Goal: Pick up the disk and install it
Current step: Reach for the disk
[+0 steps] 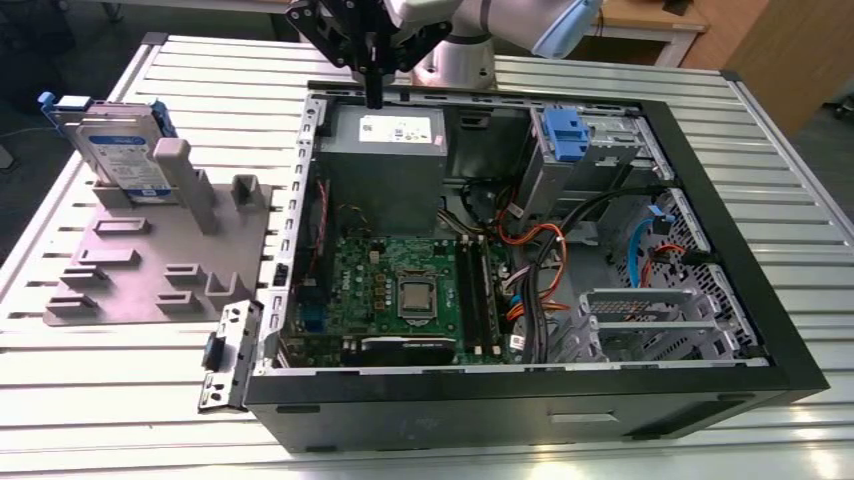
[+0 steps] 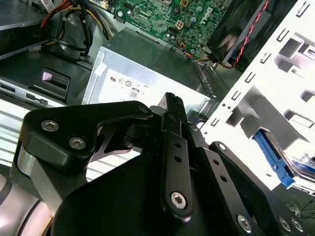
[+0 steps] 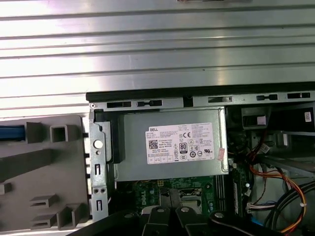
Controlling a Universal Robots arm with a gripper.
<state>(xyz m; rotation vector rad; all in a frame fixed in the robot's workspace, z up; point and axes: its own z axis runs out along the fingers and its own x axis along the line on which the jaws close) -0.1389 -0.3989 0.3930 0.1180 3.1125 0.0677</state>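
The disk stands on edge at the far end of the grey pegged plate, at the exterior view's left. It is silver-grey with a white-and-blue label and blue side rails. One blue rail also shows in the second wrist view. My gripper hangs over the far wall of the open computer case, just above the grey power supply. Its fingers are pressed together with nothing between them. The gripper is well to the exterior view's right of the disk and apart from it.
The case lies open on a ribbed metal table, showing the green motherboard, bundled cables, a blue clip at the far bay and a metal drive cage. The plate carries several upright pegs.
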